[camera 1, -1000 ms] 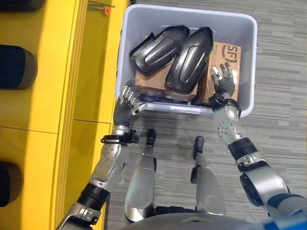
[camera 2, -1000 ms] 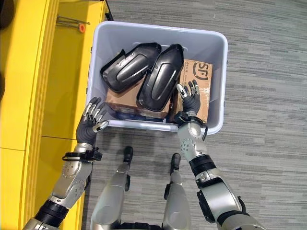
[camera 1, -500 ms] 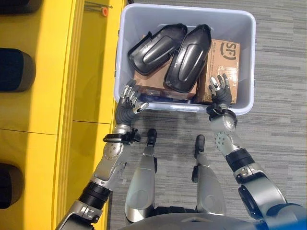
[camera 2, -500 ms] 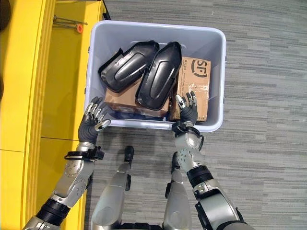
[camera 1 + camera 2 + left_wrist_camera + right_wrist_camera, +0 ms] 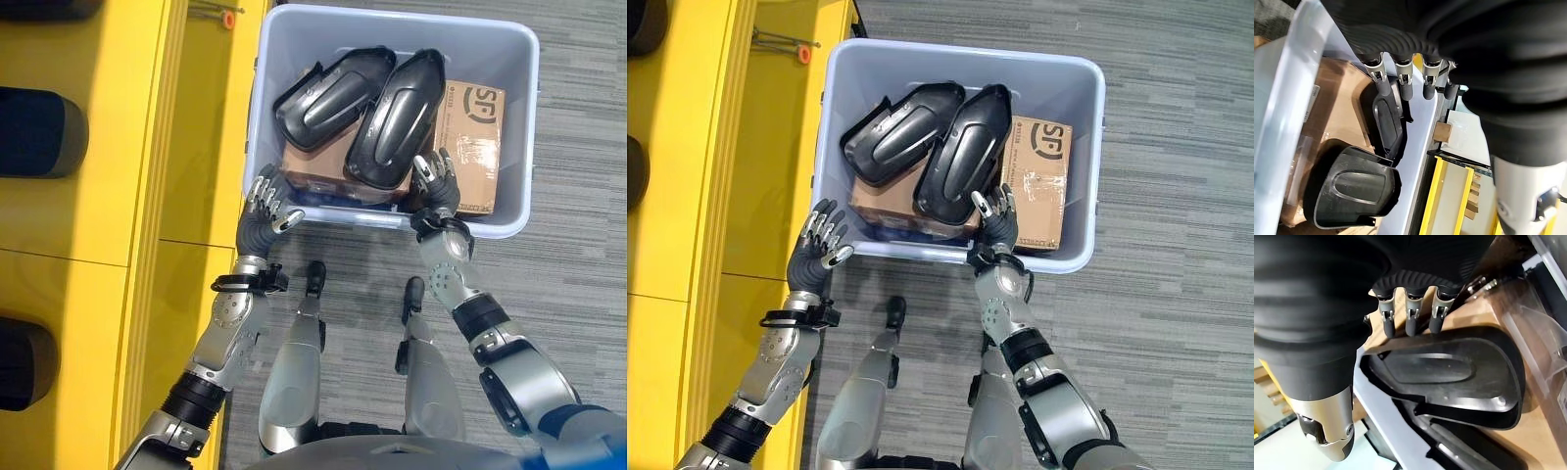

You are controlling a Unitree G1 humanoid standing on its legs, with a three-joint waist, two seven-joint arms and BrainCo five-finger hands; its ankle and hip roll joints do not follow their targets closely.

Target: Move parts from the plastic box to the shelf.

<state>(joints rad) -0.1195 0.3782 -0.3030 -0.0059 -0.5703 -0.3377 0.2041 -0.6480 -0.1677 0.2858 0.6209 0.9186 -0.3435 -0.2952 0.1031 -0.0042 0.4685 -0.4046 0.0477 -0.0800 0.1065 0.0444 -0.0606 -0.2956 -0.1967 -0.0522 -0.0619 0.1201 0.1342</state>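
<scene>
Right hand [image 5: 436, 188] moved left since before, now at the near end of one black part [image 5: 397, 119], fingers spread, holding nothing. Left hand [image 5: 265, 211] same place at the box's near-left corner, fingers relaxed, empty. In the plastic box [image 5: 519, 127], upper middle: two black parts lying on two cardboard boxes [image 5: 472, 147]

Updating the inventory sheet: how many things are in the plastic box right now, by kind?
Black moulded parts: 2, left one, right one
Cardboard boxes: 2, one beside the parts, one under them
Total: 4 in the plastic box
</scene>
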